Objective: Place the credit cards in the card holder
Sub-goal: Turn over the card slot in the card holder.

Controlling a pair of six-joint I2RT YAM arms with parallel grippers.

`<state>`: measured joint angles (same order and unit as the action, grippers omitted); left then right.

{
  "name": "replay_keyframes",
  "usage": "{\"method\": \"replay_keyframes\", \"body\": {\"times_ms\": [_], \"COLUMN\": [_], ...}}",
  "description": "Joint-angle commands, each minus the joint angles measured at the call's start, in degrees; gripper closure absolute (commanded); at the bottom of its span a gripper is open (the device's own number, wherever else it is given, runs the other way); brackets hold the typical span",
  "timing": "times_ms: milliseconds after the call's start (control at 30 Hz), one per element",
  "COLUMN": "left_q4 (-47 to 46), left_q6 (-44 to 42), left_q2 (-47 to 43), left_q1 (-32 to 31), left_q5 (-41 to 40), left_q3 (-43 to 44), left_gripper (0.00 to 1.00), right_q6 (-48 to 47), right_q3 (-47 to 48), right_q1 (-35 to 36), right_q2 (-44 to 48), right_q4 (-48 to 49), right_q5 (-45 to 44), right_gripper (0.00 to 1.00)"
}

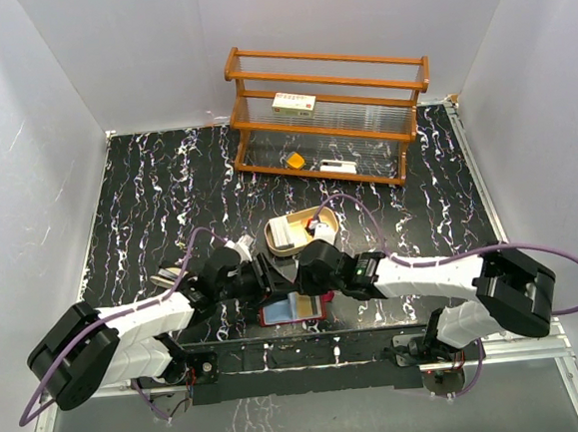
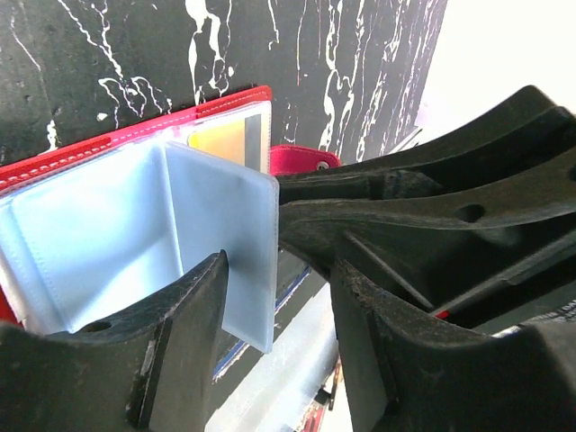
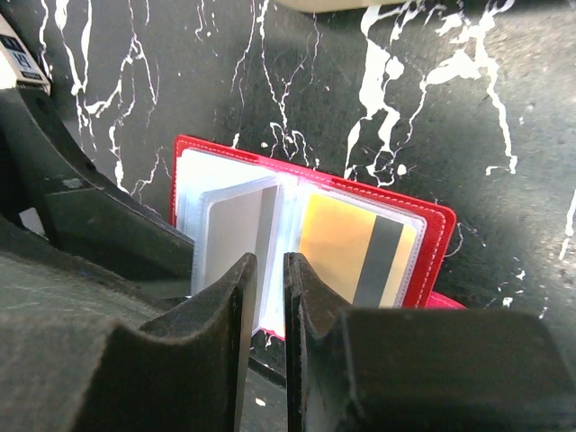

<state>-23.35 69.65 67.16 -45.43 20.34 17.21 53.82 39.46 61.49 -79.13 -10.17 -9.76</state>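
- While the card holder (image 1: 294, 308) lies open on the tabletop (image 1: 166, 186), the left tool (image 2: 279, 274) stands released astride a clear pocket leaf (image 2: 234, 234), probably propping it up.
- The right tool (image 3: 270, 270) is nearly clenched; whether it grips anything, I cannot tell.

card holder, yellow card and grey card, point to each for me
card holder (image 3: 432, 252): right wrist view, red cover edge on the right
yellow card (image 3: 333, 238): right wrist view, yellow face left of its dark stripe
grey card (image 3: 229, 234): right wrist view, grey face inside the clear pocket
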Motion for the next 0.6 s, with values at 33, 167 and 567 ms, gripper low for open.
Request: {"method": "replay_keyframes", "body": {"times_ms": [33,167,567], "left_q4": [-0.14,2.78,6.51], "left_q6": [-0.79,-2.37,-4.31], "left_q2": [1.07,1.6,1.55], "left_q1": [-1.22,-1.98,-2.91], "left_q5": [-0.92,-2.67,-5.08], "left_q3": [2.41,3.28,3.7], "left_gripper": [0.55,0.62,0.87], "right_q6": [-0.98,-1.01,-0.43], "right_q3": [-1.25,-1.63,-1.1], "right_q1": [0.29,0.29,0.29], "right_q2": [4.33,4.44,8.66], "right_q4": [-1.18,-0.16,-5.5], "right_q5": [-4.87,-3.31,-7.56], "right_gripper": [0.83,0.83,0.76]}}
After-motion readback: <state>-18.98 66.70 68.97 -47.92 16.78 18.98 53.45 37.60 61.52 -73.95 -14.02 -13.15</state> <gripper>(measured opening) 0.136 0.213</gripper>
